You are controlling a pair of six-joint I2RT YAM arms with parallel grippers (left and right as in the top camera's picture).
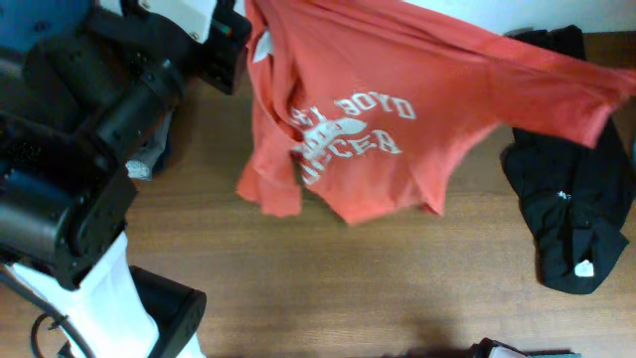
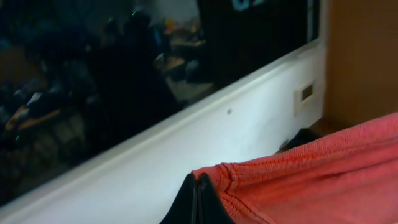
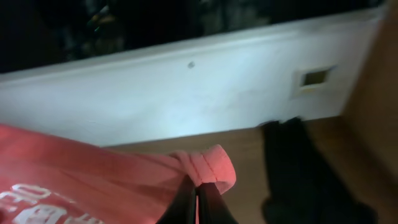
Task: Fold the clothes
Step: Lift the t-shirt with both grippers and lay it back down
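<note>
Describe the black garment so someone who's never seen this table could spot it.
On the wooden table, go to the right side of the overhead view. There the black garment lies crumpled on the wood. Unlike the lifted orange-red T-shirt with white lettering beside it, it is plain dark with a small white tag.

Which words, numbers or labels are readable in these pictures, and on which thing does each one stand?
"BOYD": white print on the orange-red T-shirt, overhead view.
"CCE": the line below, start hidden in folds, last letter unclear.
The oval print between them: too blurred to read.
The white tag on the black garment: too small to read.
</note>
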